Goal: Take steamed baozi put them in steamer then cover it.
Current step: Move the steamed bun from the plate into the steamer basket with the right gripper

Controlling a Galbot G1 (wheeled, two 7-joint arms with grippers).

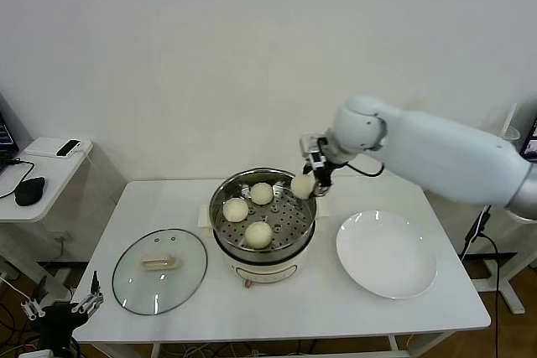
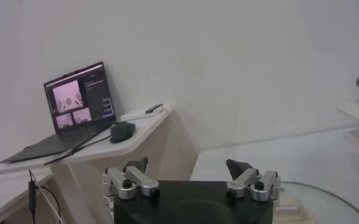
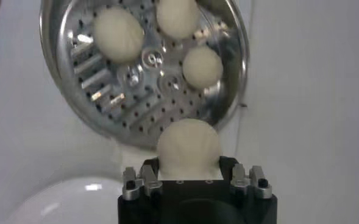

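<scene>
Head view: white rectangular table [image 1: 168, 199] carries a round shiny steel steamer [image 1: 263, 249] on a white electric base, standing at mid-table near the back edge. Perforated steel tray [image 3: 130, 103] inside holds three small round off-white steamed baozi: one toward the back [image 1: 262, 193], one on the left side [image 1: 236, 209], one toward the front [image 1: 258, 233]. Fourth baozi [image 1: 302, 184] sits in the right gripper [image 1: 312, 180], clenched on the bun, held above the steamer's back-right rim. Right arm reaches in from the table's right side.

Right wrist view: held bun [image 3: 188, 145] fills the space between the jaws of the right gripper [image 3: 189, 176], hanging over the pot rim, with the three loose buns spread on the tray beyond it.

Round clear glass cover [image 1: 159, 270] with dark rim and cream rectangular handle lies flat near the front-left corner of the table, well apart from the steamer. Flat round white plate [image 1: 387, 254] rests toward the right edge, just beside the steamer base.

Left gripper [image 1: 60, 305] hangs off the table's front-left corner, higher than its top. Left wrist view shows its fingers [image 2: 246, 173] spread wide, grasping nothing
</scene>
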